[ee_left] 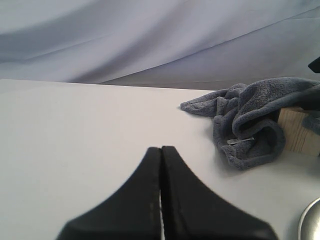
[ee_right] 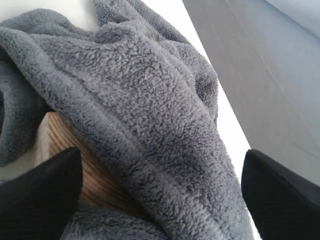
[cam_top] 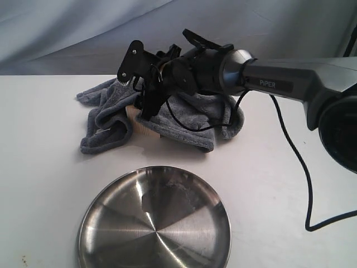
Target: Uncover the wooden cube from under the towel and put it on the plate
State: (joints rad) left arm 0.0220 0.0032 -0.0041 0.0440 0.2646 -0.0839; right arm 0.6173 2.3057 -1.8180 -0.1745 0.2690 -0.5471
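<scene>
The dark grey towel (cam_top: 189,120) lies bunched at the back of the white table, draped over the wooden cube (cam_top: 136,121), whose pale front face peeks out. My right gripper (cam_top: 139,84) hangs open just above the towel over the cube. In the right wrist view its fingers straddle the towel (ee_right: 140,100) and the cube's grained side (ee_right: 97,182), the gripper (ee_right: 160,165) holding nothing. The steel plate (cam_top: 156,223) sits in front. My left gripper (ee_left: 161,150) is shut and empty, well away from the towel (ee_left: 250,115) and the cube (ee_left: 300,132).
A black cable (cam_top: 295,162) trails over the table from the right arm (cam_top: 279,75). A grey cloth backdrop (cam_top: 83,33) hangs behind. The plate's rim (ee_left: 311,220) shows at the corner of the left wrist view. The table edge (ee_right: 225,115) runs past the towel.
</scene>
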